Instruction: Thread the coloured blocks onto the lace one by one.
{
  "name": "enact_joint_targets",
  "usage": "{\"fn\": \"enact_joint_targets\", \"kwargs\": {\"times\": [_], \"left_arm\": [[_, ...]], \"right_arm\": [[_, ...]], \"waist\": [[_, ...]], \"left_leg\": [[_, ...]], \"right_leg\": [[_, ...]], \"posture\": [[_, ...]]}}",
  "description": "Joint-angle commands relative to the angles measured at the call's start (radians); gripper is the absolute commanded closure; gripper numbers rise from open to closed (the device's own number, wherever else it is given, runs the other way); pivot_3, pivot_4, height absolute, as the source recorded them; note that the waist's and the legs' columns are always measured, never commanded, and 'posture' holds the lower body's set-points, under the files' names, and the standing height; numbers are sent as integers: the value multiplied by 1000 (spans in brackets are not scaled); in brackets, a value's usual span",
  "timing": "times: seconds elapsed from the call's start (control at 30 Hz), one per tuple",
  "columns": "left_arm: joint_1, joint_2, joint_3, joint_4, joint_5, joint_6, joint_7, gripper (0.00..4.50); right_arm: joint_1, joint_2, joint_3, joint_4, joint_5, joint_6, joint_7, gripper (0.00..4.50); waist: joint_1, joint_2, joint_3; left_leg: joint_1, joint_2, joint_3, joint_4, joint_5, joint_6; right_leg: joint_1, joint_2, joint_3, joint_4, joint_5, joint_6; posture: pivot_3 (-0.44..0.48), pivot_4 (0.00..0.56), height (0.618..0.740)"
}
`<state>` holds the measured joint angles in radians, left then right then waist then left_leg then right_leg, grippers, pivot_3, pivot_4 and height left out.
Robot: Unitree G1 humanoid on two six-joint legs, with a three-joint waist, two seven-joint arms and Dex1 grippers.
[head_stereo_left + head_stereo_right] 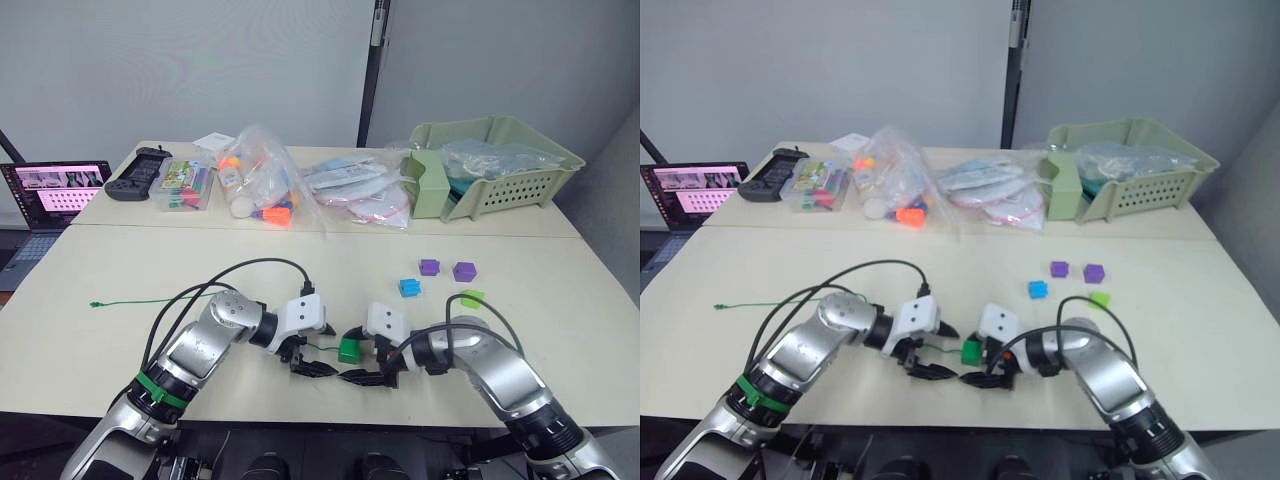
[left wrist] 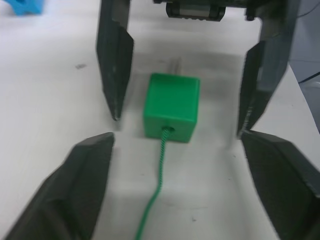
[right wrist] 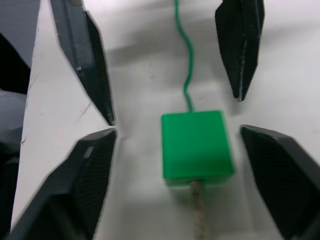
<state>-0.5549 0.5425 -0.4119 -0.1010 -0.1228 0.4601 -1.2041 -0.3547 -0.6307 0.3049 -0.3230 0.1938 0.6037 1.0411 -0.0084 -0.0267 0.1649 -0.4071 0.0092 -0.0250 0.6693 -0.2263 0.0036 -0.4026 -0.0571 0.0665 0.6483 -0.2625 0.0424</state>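
Observation:
A dark green block point(image 1: 349, 350) lies on the table near the front edge, with the thin green lace point(image 2: 156, 192) running into its hole. The lace's stiff tip point(image 3: 196, 212) pokes out of the block's right side. From the block the lace trails away to my left, ending at a knot point(image 1: 93, 305). My left gripper point(image 1: 322, 350) and right gripper point(image 1: 358, 356) face each other, both open, their fingers flanking the block without touching it. Further back on the right lie a blue block point(image 1: 409, 288), two purple blocks point(image 1: 429, 267) point(image 1: 464, 271) and a light green block point(image 1: 472, 298).
At the back stand clear bags of craft items point(image 1: 262, 190), flat packets point(image 1: 355, 190) and a green basket point(image 1: 495, 165). A black controller point(image 1: 138, 172) and a laptop point(image 1: 55, 195) are at the far left. The table's front edge point(image 1: 330, 418) is close to both grippers.

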Motion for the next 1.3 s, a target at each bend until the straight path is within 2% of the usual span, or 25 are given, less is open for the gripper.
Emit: {"fn": "enact_joint_targets", "kwargs": {"times": [0.03, 0.17, 0.33, 0.37, 0.43, 0.5, 0.63, 0.67, 0.77, 1.03, 1.2, 1.23, 1.3], "left_arm": [[-27, -45, -29, 36, 34, -38, 42, 55], [-48, -104, -66, 88, 56, -53, 58, 55], [-55, -132, -88, 144, 74, -82, 60, 55], [-56, -138, -86, 149, 68, -81, 54, 606], [-60, -136, -82, 147, 62, -76, 41, 1152], [-60, -129, -79, 140, 62, -75, 33, 1914], [-56, -123, -75, 131, 60, -74, 24, 3157], [-55, -121, -75, 129, 60, -75, 22, 3300], [-54, -118, -74, 125, 58, -74, 19, 3300], [-52, -115, -75, 115, 52, -68, 10, 3300], [-55, -115, -77, 119, 54, -67, 6, 3300], [-56, -116, -77, 120, 55, -68, 6, 3300], [-61, -119, -78, 128, 57, -72, 8, 3300]], "right_arm": [[40, -71, -81, -89, 44, 25, 7, 0], [81, -118, -93, -84, 41, 4, 3, 0], [77, -106, -77, -65, 29, -7, -16, 0], [74, -101, -72, -62, 27, -7, -20, 0], [68, -91, -60, -53, 21, -8, -29, 0], [67, -86, -52, -47, 16, -12, -34, 0], [68, -82, -41, -32, 11, -28, -39, 0], [69, -82, -37, -24, 8, -37, -39, 0], [71, -83, -33, -6, 5, -55, -40, 0], [66, -87, -26, 48, -10, -114, -35, 2442], [58, -83, -27, 49, -6, -120, -31, 4242], [58, -83, -27, 46, -6, -119, -30, 4454], [56, -82, -26, 45, -5, -121, -25, 4500]], "waist": [[5, 0, 0], [3, -1, 0], [-10, -1, 0], [-9, -1, 0], [-7, -1, 0], [-6, -1, 0], [-6, -1, 0], [-6, -1, 0], [-6, -1, 0], [-6, -1, 0], [-6, -1, 0], [-6, -1, 0], [-6, 0, 0]], "left_leg": [[-1, 0, 0, 0, 0, 0], [-1, -2, 1, 0, 0, 0], [-1, -1, 1, 0, 0, 0], [0, 0, 1, 0, 0, 0], [-1, 0, 1, 0, 0, 0], [-1, -1, 1, 0, 0, 0], [-1, -1, 1, 0, 0, 0], [-1, -1, 1, 0, 0, 0], [-1, -1, 1, 0, 0, 0], [-1, -1, 1, 0, 0, 0], [-1, -1, 1, 0, 0, 0], [-1, -1, 1, 0, 0, 0], [-1, -1, 1, 0, 0, 0]], "right_leg": [[0, -1, 0, -1, 0, 0], [0, -2, 0, -1, 0, 1], [-1, 0, 0, -1, 0, 1], [0, 1, 1, -1, 0, 0], [0, 1, 0, -1, 0, 0], [0, 0, 0, -1, 0, 0], [0, 0, 0, -1, 0, 1], [0, 0, 0, -1, 0, 1], [0, 0, 0, -1, 0, 1], [0, 0, 1, -1, 0, 0], [0, 0, 1, -1, 0, 0], [0, 0, 1, -1, 0, 0], [0, 0, 1, 0, 0, 0]], "posture": [[0, 150, 740], [0, 150, 740], [0, 150, 740], [0, 150, 740], [0, 150, 740], [0, 150, 740], [0, 150, 740], [0, 150, 740], [0, 150, 740], [0, 150, 740], [0, 150, 740], [0, 150, 740], [0, 150, 740]]}}
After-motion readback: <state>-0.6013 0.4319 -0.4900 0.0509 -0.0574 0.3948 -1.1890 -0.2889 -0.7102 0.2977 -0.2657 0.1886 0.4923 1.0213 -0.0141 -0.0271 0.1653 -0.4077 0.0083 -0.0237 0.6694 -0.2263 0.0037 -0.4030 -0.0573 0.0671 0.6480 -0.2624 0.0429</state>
